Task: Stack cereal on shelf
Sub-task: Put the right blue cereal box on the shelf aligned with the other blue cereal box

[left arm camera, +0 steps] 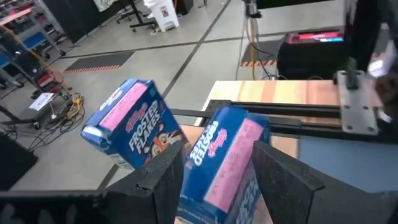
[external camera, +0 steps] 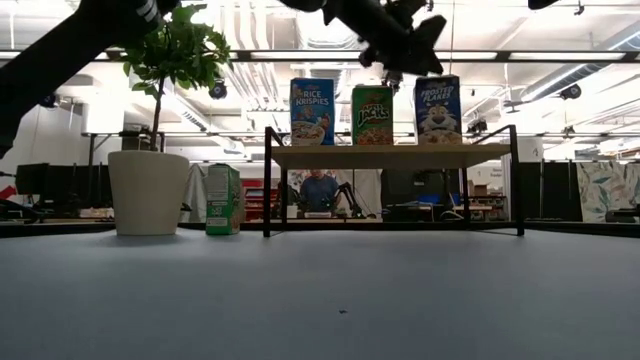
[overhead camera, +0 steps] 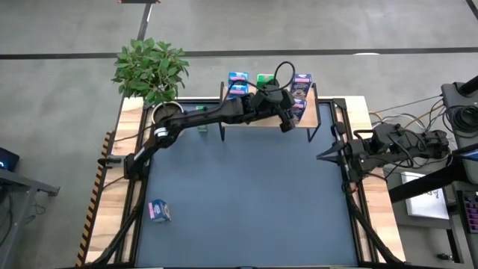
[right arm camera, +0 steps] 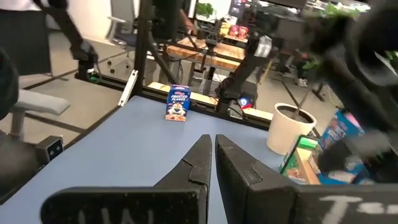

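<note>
Left gripper (overhead camera: 287, 119) over the shelf's (overhead camera: 254, 118) right end, fingers (left arm camera: 163, 180) part open around a dark blue box (left arm camera: 227, 162) beside a standing Frosted Flakes box (left arm camera: 134, 132). Rice Krispies (external camera: 312, 111) and Apple Jacks (external camera: 372, 115) boxes stand on the shelf; one box (overhead camera: 159, 211) lies on the mat's near-left corner. Right gripper (right arm camera: 212, 163) pressed together, parked at table's right edge.

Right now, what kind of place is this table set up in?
Probably a robotics lab or workshop: bare concrete floor, exposed ceiling pipes and strip lights, and more workbenches with gear and a person in a blue shirt behind.
</note>
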`<action>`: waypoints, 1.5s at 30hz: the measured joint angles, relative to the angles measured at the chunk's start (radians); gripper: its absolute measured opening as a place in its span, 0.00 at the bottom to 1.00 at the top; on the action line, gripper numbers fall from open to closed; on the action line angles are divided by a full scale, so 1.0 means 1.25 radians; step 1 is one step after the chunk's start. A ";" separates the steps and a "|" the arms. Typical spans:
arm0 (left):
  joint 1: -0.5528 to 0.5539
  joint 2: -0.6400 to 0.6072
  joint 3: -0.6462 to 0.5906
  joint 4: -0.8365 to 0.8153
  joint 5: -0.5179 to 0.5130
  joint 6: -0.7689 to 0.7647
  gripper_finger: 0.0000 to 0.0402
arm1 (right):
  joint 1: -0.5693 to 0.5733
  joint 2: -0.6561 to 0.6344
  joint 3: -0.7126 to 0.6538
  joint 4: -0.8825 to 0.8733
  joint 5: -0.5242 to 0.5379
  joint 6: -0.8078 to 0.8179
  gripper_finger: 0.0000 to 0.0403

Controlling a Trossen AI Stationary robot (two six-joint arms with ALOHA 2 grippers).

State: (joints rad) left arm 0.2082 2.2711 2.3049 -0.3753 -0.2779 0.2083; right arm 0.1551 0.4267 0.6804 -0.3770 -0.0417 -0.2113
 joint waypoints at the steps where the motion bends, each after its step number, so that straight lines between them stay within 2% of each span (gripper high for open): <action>1: -0.005 0.000 0.018 -0.026 0.000 0.008 0.43 | 0.000 0.001 0.000 0.000 0.011 0.009 0.03; 3: -0.017 -0.007 0.042 -0.067 0.000 0.021 0.43 | 0.000 0.003 -0.007 0.001 0.037 0.028 0.03; 7: -0.045 -0.054 0.027 -0.098 0.000 0.049 0.43 | 0.000 0.020 -0.033 0.005 0.107 0.070 0.03; 14: -0.120 -0.125 0.029 -0.221 0.000 0.080 0.43 | 0.000 0.081 -0.079 0.013 0.333 0.149 0.03; 16: -0.135 -0.138 0.029 -0.269 0.001 0.080 0.42 | -0.001 0.106 -0.084 0.015 0.375 0.169 0.03; 21: -0.157 -0.146 0.009 -0.353 0.000 0.042 0.38 | -0.001 0.167 -0.085 0.035 0.391 0.191 0.03; 25: -0.172 -0.164 -0.053 -0.364 0.000 0.007 0.33 | -0.001 0.208 -0.088 0.056 0.390 0.190 0.03; 31: -0.199 -0.263 -0.236 -0.271 0.000 -0.028 0.28 | -0.006 0.237 -0.085 0.077 0.413 0.189 0.03; 39: -0.241 -0.486 -0.605 0.030 -0.002 -0.062 0.26 | -0.052 0.246 -0.086 0.118 0.433 0.160 0.03; 45: -0.263 -0.623 -0.836 0.221 -0.023 -0.077 0.26 | -0.113 0.258 -0.086 0.166 0.434 0.148 0.03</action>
State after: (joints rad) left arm -0.1206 1.4920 1.2596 -0.0991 -0.3063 0.1117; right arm 0.0134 0.7497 0.5732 -0.1689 0.5006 -0.0269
